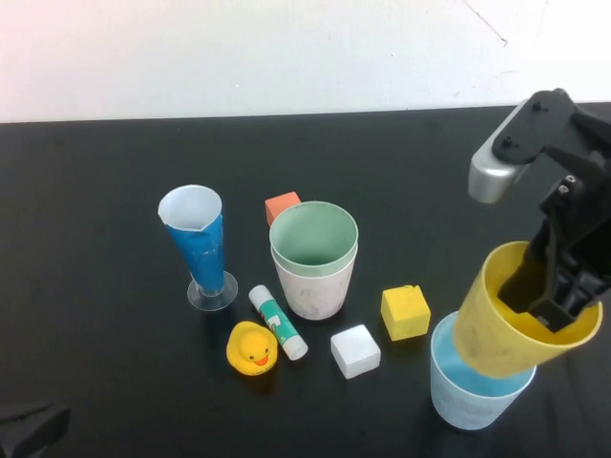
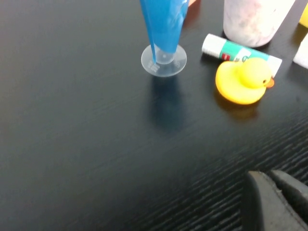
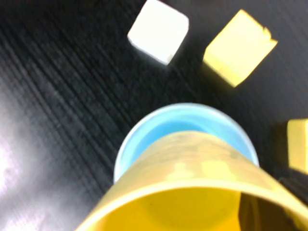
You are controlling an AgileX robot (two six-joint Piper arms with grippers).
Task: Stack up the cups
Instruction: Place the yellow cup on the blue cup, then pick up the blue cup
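Note:
My right gripper (image 1: 558,296) is shut on the rim of the yellow cup (image 1: 506,320), one finger inside it. It holds the cup tilted, its base just above the mouth of the light blue cup (image 1: 473,391) at the front right. The right wrist view shows the yellow cup (image 3: 192,192) over the light blue cup (image 3: 178,130). The green cup (image 1: 313,239) sits nested in the pink cup (image 1: 313,291) at the table's middle. My left gripper (image 1: 29,425) hangs above the table at the front left corner; its fingers (image 2: 276,202) lie together.
A tall blue glass with a clear foot (image 1: 200,243) stands left of the nested cups. A rubber duck (image 1: 253,348), a glue stick (image 1: 277,322), a white cube (image 1: 355,351), a yellow cube (image 1: 406,312) and an orange cube (image 1: 282,205) lie around them.

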